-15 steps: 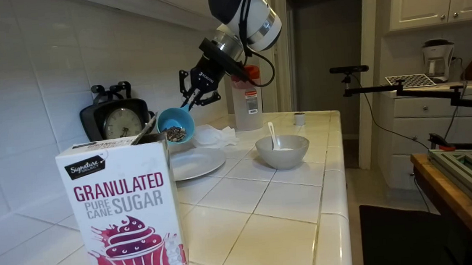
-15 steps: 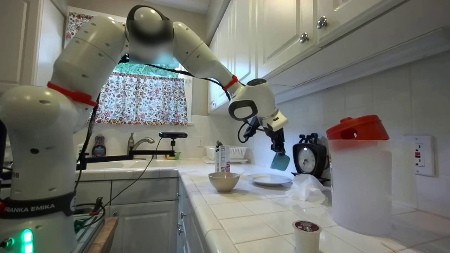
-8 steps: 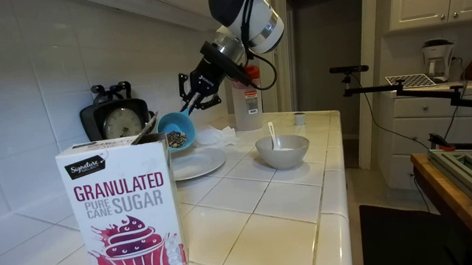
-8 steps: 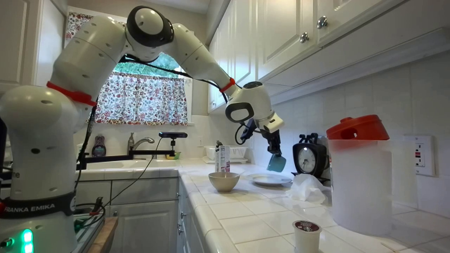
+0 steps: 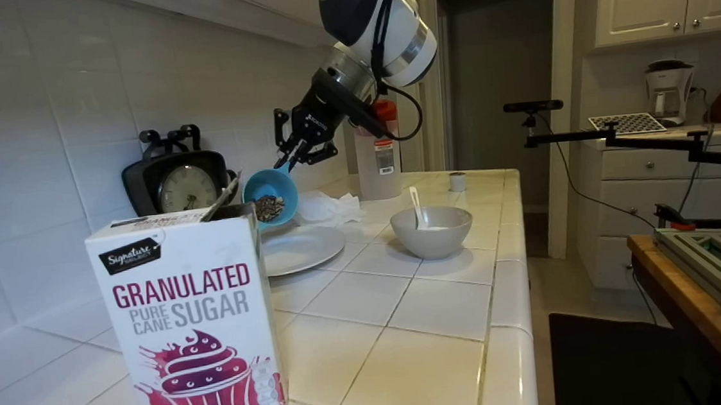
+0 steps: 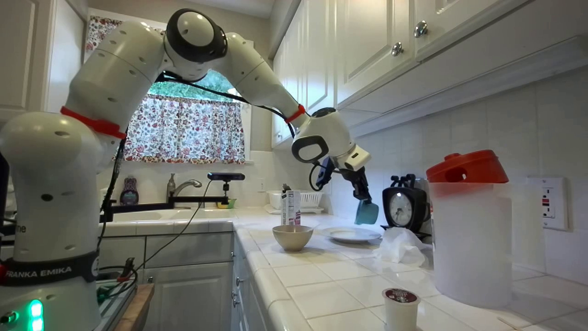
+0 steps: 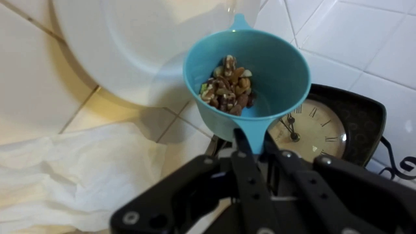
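My gripper [image 7: 255,141] is shut on the handle of a blue measuring cup [image 7: 276,70], with one finger on each side of it. The cup holds mixed nuts [image 7: 230,89], heaped to one side. The gripper also shows in both exterior views [image 5: 288,160] [image 6: 363,193]. The cup [image 5: 267,183] [image 6: 367,214] hangs tilted in the air, apart from the counter. A pale plate [image 7: 130,35] lies beyond and below the cup; it also shows in both exterior views [image 5: 306,248] [image 6: 351,236]. A black clock [image 7: 354,126] stands close behind the gripper in the wrist view.
A crumpled white paper [image 7: 84,175] lies near the plate. A grey bowl [image 5: 431,239] with a white spoon [image 5: 416,204] stands near the counter edge. A sugar box [image 5: 191,344], a red-lidded pitcher [image 6: 473,243] and a small pod cup [image 6: 400,312] stand on the counter. Cabinets [image 6: 367,50] hang above.
The arm has turned slightly and the cup with it. The cup's tilt has shifted a little. The nuts are in the cup throughout, and the other things have not moved.
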`<state>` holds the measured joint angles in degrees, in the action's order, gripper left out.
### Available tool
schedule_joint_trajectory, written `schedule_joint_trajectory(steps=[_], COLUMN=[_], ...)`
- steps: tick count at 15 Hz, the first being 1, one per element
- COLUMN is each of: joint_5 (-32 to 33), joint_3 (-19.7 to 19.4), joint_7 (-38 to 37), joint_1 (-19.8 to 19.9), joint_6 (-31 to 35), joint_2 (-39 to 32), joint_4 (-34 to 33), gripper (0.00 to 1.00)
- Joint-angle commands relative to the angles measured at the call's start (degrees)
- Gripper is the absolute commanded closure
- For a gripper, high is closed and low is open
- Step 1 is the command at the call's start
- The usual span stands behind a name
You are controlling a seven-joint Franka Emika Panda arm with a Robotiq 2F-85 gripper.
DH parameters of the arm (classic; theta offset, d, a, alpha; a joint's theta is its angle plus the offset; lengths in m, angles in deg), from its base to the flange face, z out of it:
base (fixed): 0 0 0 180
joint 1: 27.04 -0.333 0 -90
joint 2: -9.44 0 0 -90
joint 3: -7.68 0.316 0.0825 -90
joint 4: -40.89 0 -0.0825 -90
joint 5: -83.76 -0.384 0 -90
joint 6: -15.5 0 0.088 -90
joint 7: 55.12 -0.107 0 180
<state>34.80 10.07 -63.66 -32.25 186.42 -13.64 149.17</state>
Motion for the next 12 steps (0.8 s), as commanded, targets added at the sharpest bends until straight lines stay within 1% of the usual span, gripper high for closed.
schedule_joint_trajectory(steps=[1,6,12], joint_5=[-1.14,-1.96,-1.71], joint_3=[2.60,6.54,11.71], joint_7=[5.49,9.31,12.22], joint_1=[0.67,1.88,5.37], joint_6=[3.21,8.11,14.92], joint_2=[1.24,1.49,2.45], joint_4=[2.18,3.76,5.06], gripper=[0.97,0.97,0.97])
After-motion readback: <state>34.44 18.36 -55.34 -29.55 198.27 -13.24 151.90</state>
